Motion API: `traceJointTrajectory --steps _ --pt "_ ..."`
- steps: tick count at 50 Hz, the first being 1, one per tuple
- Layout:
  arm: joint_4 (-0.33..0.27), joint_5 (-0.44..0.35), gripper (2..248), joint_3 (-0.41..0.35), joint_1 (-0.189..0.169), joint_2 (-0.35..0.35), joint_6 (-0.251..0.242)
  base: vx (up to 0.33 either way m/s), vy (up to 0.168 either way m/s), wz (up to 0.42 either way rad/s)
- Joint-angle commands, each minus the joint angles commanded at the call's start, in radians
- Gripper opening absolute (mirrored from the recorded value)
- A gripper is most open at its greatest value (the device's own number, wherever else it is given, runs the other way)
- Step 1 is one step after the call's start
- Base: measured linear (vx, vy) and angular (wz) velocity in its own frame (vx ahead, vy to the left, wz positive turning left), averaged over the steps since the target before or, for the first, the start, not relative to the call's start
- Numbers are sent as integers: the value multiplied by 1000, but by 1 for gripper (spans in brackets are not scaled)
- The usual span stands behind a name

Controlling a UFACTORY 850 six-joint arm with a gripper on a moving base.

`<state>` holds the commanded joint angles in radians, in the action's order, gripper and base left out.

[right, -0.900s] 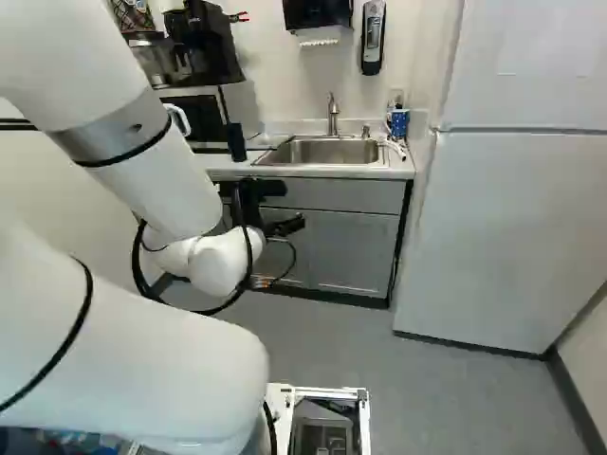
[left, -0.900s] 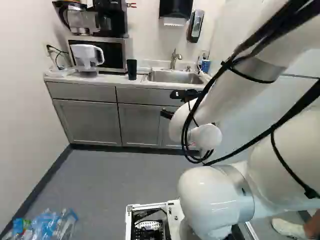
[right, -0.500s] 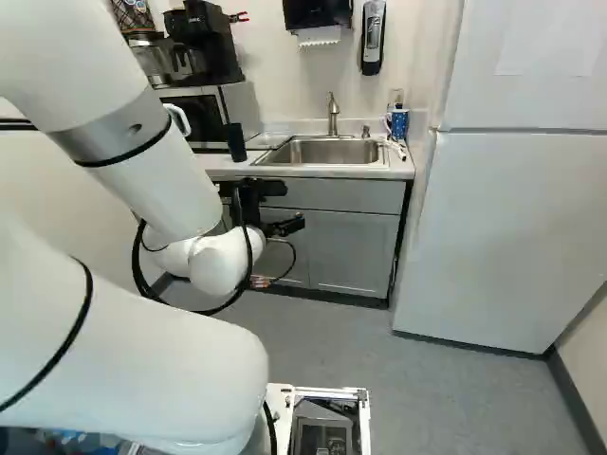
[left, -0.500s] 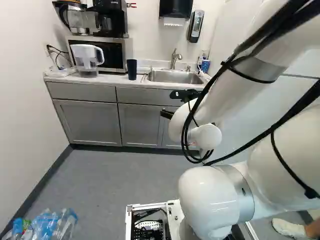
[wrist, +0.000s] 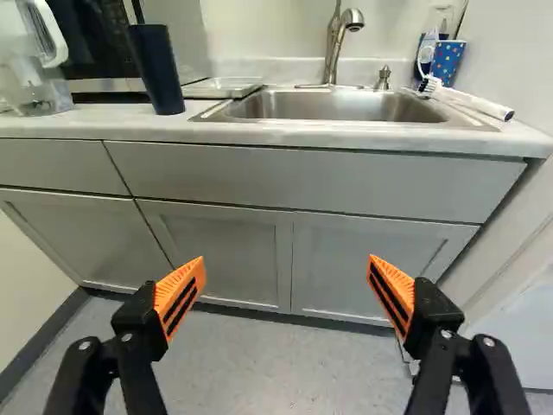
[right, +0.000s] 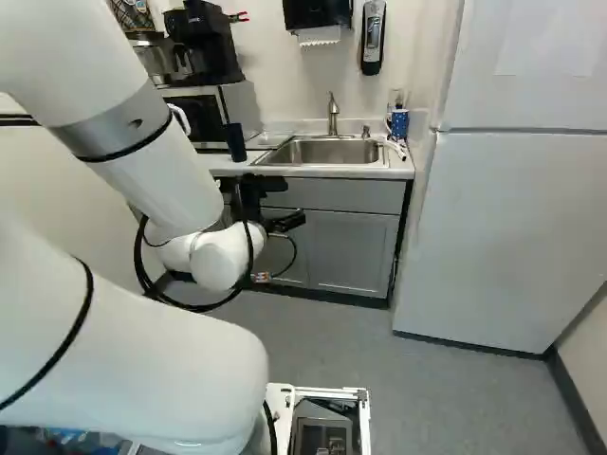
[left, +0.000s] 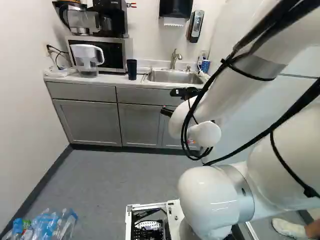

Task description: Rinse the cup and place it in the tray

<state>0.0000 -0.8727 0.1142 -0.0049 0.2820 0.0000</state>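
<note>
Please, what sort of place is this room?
Probably a small kitchen or break room: a sink with a faucet is set into the counter, a microwave stands on it, and a refrigerator is nearby.

Pale walls (left: 25, 110) meet a grey floor (left: 100, 175). Grey cabinets (wrist: 225, 251) sit under the counter (wrist: 86, 125) — a white fridge (right: 512, 227) stands beside.

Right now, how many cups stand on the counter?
2: a dark cup beside the flat tray, and a blue dotted cup beyond the opposite end of the sink. Another could be hidden behind the dotted one.
</note>
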Motion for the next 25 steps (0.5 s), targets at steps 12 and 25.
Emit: traceJointTrajectory --steps 12,25 --pt "0 0 247 17 0 16 0 0 0 0" --pt "0 0 247 40 0 28 0 0 0 0"
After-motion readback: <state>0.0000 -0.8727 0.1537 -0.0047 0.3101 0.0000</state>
